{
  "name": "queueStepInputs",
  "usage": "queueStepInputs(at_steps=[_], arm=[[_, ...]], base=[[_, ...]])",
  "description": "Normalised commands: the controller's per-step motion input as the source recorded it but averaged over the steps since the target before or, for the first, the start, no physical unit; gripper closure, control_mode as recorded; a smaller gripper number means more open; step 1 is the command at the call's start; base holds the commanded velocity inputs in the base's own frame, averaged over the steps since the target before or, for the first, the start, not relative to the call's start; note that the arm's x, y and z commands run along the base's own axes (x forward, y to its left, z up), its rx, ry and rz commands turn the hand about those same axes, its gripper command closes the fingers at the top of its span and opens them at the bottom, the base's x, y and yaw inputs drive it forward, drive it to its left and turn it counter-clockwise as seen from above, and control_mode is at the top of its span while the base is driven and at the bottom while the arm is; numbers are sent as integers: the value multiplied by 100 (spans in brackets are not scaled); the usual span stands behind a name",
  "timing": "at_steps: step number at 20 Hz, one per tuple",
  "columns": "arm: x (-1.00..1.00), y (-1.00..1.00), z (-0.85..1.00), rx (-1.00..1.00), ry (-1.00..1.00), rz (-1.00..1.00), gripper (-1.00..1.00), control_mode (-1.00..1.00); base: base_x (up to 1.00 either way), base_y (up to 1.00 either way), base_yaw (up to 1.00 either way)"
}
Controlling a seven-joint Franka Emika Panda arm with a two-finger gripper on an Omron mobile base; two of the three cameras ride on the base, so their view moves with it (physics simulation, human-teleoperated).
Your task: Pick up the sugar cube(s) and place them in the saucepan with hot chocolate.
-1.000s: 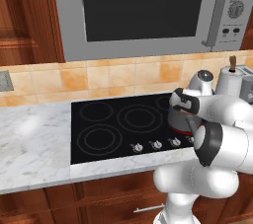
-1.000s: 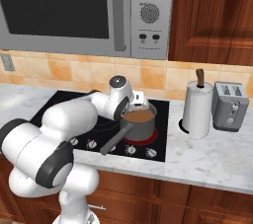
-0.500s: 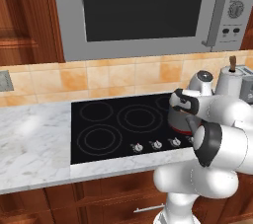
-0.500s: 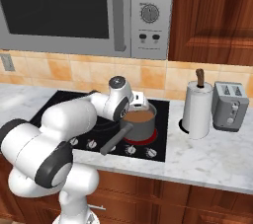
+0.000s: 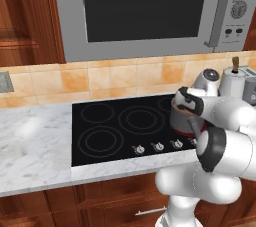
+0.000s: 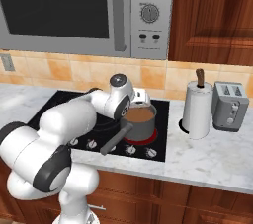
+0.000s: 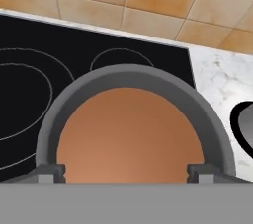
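The saucepan (image 6: pixel 140 123) is filled with brown liquid (image 7: pixel 129 136) on the cooktop (image 5: pixel 120 128); above it one gripper (image 7: pixel 126 170) is held wide apart.

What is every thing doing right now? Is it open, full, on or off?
Gripper: open, nothing between the tips, right over the saucepan.
Saucepan: upright on a glowing red burner, brown liquid inside.
Microwave: door shut.
Paper-towel roll: standing upright on the counter.
Toaster: slots empty.
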Motion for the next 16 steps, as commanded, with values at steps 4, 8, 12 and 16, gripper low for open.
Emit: queueStepInputs(at_steps=[4,8,12,16], arm=[[-44,-26,52,1,-11,0,-100,-100],[-83,-27,51,5,-15,0,-100,-100],[-100,-1,20,4,-21,0,-100,-100],[-70,0,32,0,-16,0,-100,-100]], base=[[0,0,0],[0,0,0],[0,0,0],[0,0,0]])
